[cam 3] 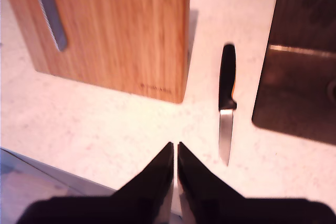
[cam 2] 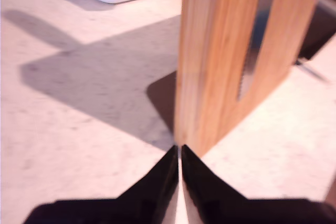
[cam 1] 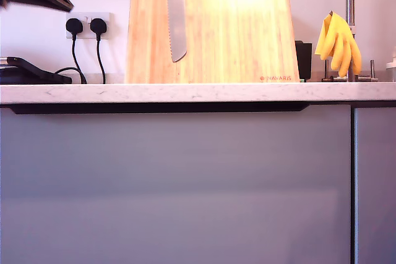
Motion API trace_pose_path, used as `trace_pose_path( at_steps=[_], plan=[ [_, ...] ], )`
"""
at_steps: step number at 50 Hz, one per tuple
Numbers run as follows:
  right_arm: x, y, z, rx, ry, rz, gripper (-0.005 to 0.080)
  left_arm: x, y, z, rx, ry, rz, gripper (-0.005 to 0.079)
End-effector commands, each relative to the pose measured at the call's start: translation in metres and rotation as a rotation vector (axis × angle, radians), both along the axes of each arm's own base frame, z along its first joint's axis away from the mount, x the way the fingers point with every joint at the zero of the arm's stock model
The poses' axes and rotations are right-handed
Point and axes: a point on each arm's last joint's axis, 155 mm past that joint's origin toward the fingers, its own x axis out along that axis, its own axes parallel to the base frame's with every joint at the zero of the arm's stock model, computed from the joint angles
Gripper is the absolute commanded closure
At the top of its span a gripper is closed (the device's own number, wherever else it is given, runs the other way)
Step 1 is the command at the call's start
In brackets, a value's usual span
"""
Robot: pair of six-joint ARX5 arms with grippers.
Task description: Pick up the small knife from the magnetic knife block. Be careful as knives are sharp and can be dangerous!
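My first gripper (cam 2: 179, 153) and my second gripper (cam 3: 174, 148) both have plain matte black fingers (cam 2: 157, 182), wedge-shaped and tapering to thin pointed tips.

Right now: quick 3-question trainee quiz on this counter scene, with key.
1. True or false: the small knife is stuck on the knife block.
2. Which blade is on the block? A bread knife; B cleaver; C scissors.
3. What yellow thing hangs by the tap in the exterior view?

Key: 1 false, it lies flat on the counter beside the block. 2 A. 3 rubber gloves.
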Motion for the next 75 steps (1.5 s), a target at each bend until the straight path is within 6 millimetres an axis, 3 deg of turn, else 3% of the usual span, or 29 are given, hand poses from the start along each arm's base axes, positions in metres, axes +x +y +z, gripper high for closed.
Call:
trace_pose_path(
  at_steps=[1,7,20,49,62,75],
  plan=[
    [0.004,0.004,-0.014,0.002,0.016,0.009,0.0765,0.001,0.003,0.001,0.043,-0.013,0.043,0.0762],
    [0.011,0.004,-0.020,-0.003,0.001,0.006,0.0765,0.002,0.010,0.008,0.107,-0.038,0.133,0.0762],
    [0.019,-0.001,-0.027,-0.045,-0.079,-0.035,0.0765,-0.008,0.002,0.013,0.161,-0.074,0.180,0.0762],
    [-0.005,-0.005,-0.040,-0.038,-0.219,-0.047,0.0765,-0.047,-0.005,-0.013,0.145,-0.177,0.255,0.0762],
    [-0.010,-0.022,-0.065,-0.070,-0.213,-0.130,0.0765,-0.065,-0.004,-0.027,0.150,-0.229,0.283,0.0762],
    [-0.018,-0.026,-0.093,-0.037,-0.199,-0.173,0.0765,-0.078,0.000,-0.054,0.137,-0.232,0.305,0.0762]
  ],
)
